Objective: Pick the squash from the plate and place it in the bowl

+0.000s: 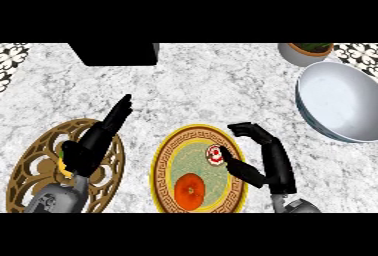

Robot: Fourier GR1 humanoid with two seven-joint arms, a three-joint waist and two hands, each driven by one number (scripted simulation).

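1. Squash point(193, 191) sits on the near half of the yellow-rimmed plate point(156, 170), untouched.
2. I've got my right hand point(277, 169) over the plate's right rim, grasping nothing, thumb beside a red-and-white piece point(215, 154).
3. My left hand point(96, 142) is released, fingers straight.
4. Bowl point(339, 100) is well apart, far right.

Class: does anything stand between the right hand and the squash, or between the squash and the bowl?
Nothing visible blocks either. The right hand is beside the squash on the plate; a small red-and-white item lies off that line. Bare counter leads to the bowl.
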